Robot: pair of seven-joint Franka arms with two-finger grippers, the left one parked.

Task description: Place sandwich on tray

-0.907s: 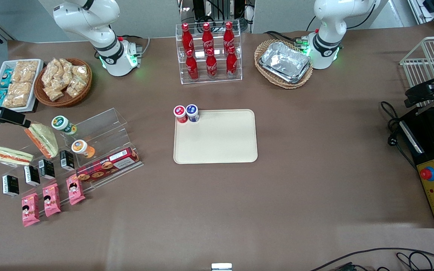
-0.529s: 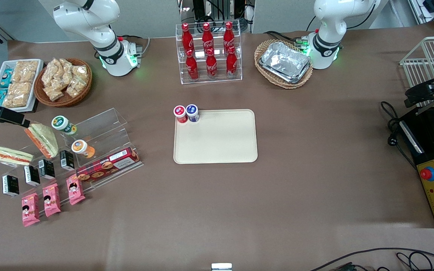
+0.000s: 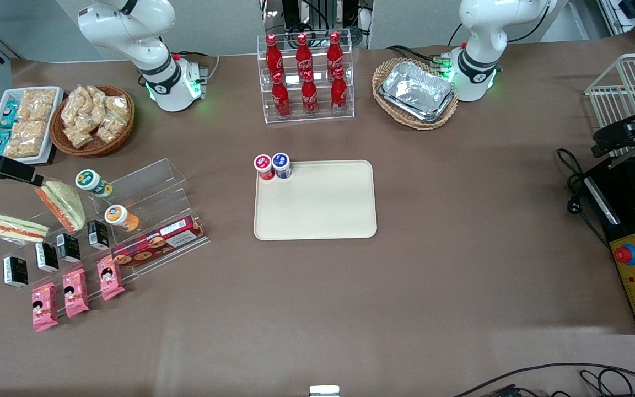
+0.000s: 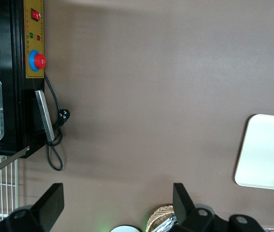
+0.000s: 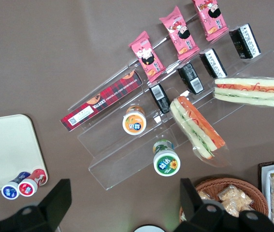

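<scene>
**Two wedges on the stand, only one wanted**

Nothing was in the gripper [image 5: 123, 189] when I looked; its jaws stood spread wide with only table between them. Nearest the front camera at the working arm's end, the sandwich [image 3: 9, 226] lay flat on a step of the clear stand [image 3: 146, 190], red-orange stripe showing along its long face; just beside it and a little farther off sat the greenish wedge [image 3: 63, 205], which I meant to leave alone. The gripper hung above the table farther off than both, not touching either. The tray [image 3: 317, 220] lay mid-table, well apart from the sandwich, bare except for two small capped pots [image 3: 273, 165] at a corner farthest from the camera.

I judged the sandwich light and soft, its film slippery, the bread easily crushed; I would close across its narrow width near the middle of its length, gently, so it neither sags nor slides out.
</scene>
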